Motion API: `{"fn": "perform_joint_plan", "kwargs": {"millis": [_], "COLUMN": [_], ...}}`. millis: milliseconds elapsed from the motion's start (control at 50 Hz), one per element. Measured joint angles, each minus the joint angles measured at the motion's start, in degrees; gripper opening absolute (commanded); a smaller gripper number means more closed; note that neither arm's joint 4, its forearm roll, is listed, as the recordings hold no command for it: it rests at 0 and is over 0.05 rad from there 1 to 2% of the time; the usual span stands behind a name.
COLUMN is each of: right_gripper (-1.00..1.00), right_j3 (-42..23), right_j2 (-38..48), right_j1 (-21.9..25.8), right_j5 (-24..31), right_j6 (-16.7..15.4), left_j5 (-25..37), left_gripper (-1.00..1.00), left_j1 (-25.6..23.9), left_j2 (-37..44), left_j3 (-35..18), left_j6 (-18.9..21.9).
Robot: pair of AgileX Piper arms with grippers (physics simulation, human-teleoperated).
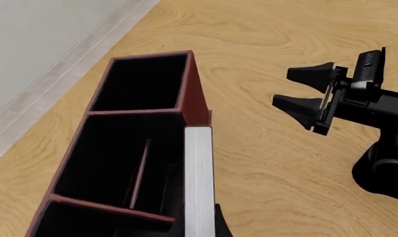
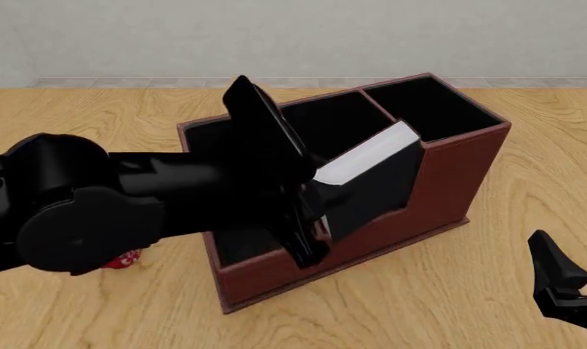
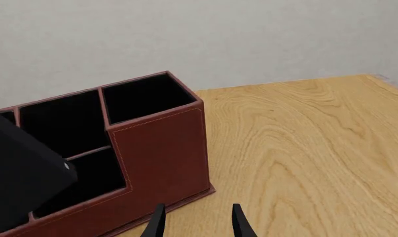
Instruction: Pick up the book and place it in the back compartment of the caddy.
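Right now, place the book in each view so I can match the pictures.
Front view: book tilted over the caddy, held in the left gripper.
Left wrist view: white page edge beside the caddy's wall.
Right wrist view: black slab at the edge.
Shared landmark: the caddy.

Simulated test setting, not a furnished room: flat rendered surfaces throughout. Light wood-grain desk (image 2: 487, 291), plain grey wall (image 3: 251, 39), pale baseboard strip (image 2: 273, 82) at desk's far edge. No sharper room type determinable.
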Motion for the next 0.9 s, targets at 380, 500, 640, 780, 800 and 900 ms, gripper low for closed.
{"fn": "perform_joint_plan", "kwargs": {"millis": [380, 500, 640, 780, 800, 900], "right_gripper": [1.0, 1.0, 1.0, 1.0, 1.0, 1.0], "right_j3": [0.0, 0.0, 0.0, 0.0, 0.0, 0.0], "right_j2": [-0.04, 0.01, 0.15, 0.33, 0.32, 0.51], "right_j1": [-0.02, -0.03, -0.04, -0.05, -0.05, -0.05], "right_j5": [0.05, 0.0, -0.15, -0.31, -0.31, -0.49], "right_j6": [0.01, 0.01, 0.01, 0.01, 0.01, 0.02], "left_j5": [-0.23, -1.13, -1.59, -1.53, -1.57, -1.65], "left_gripper": [-1.0, -1.0, -1.0, -1.0, -1.0, -1.0], "left_j1": [1.37, 2.55, 3.68, 4.82, 4.95, 5.45], "left_j2": [1.73, 2.88, 4.51, 6.5, 6.72, 7.68], "left_j3": [-1.29, -1.45, -2.26, -3.52, -3.65, -4.42], "left_j6": [5.15, 7.03, 8.3, 10.05, 10.25, 10.67]}}
